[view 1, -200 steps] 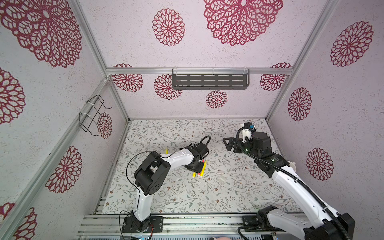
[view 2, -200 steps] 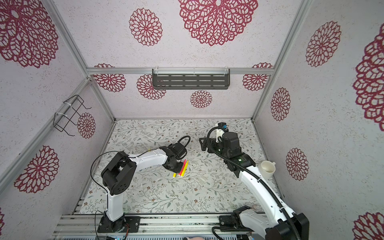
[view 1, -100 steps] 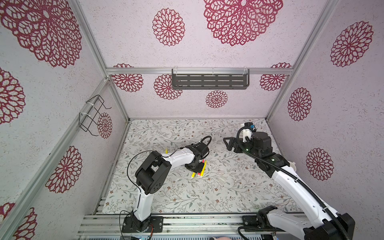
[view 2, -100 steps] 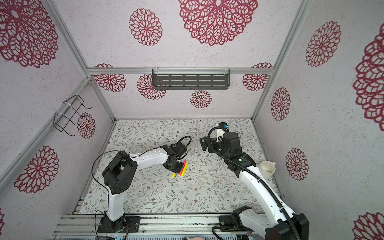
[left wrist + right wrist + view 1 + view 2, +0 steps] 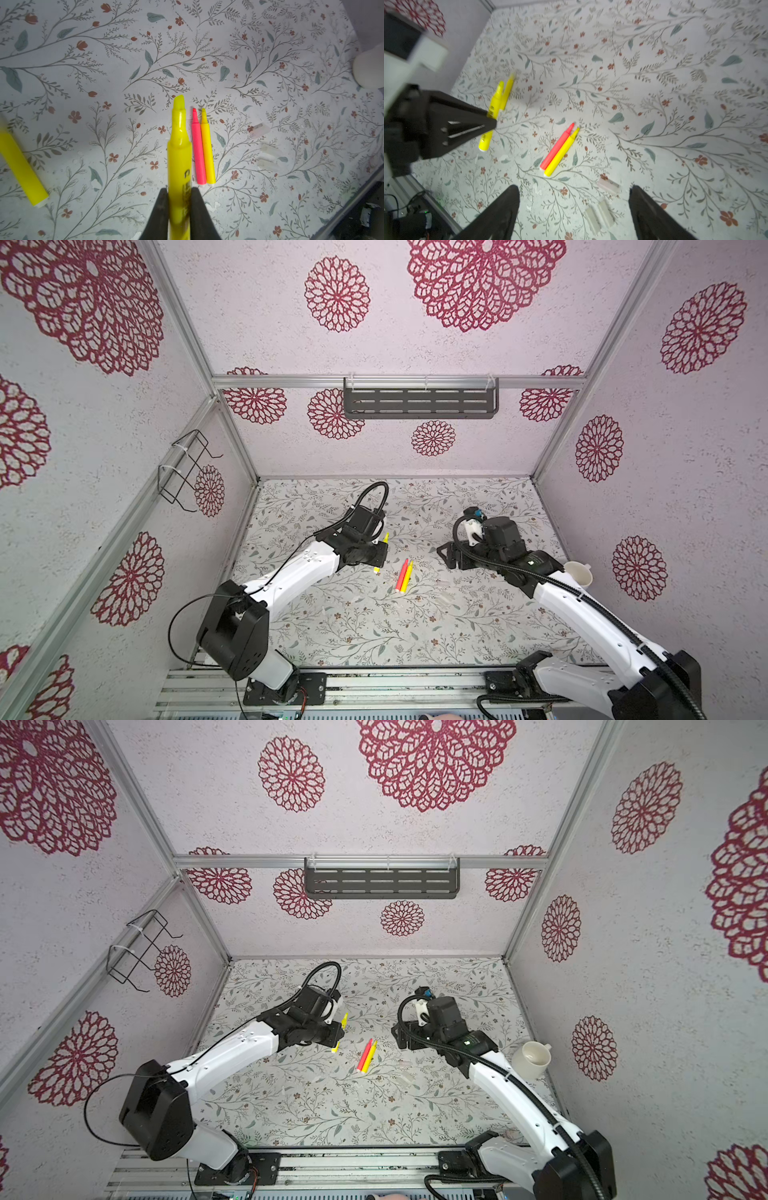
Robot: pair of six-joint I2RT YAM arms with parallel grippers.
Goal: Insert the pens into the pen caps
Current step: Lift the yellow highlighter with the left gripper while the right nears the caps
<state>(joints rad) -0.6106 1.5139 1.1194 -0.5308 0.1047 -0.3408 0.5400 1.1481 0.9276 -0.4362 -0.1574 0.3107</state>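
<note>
Since a second ago our left fingers (image 5: 158,212), clamped on a yellow pen (image 5: 179,145), have lifted it off the tabletop (image 5: 83,62); right fingers (image 5: 500,212) gape over clear pen caps (image 5: 609,185). We judge it light, stiff, slick: grip mid-barrel.

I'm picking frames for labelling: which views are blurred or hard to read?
Right wrist view: the left gripper and its yellow pen are blurred, the table sharper. Left wrist view: the white cup at the edge is out of focus. Both top views: sharp, but the clear caps nearly vanish against the floral pattern.
</note>
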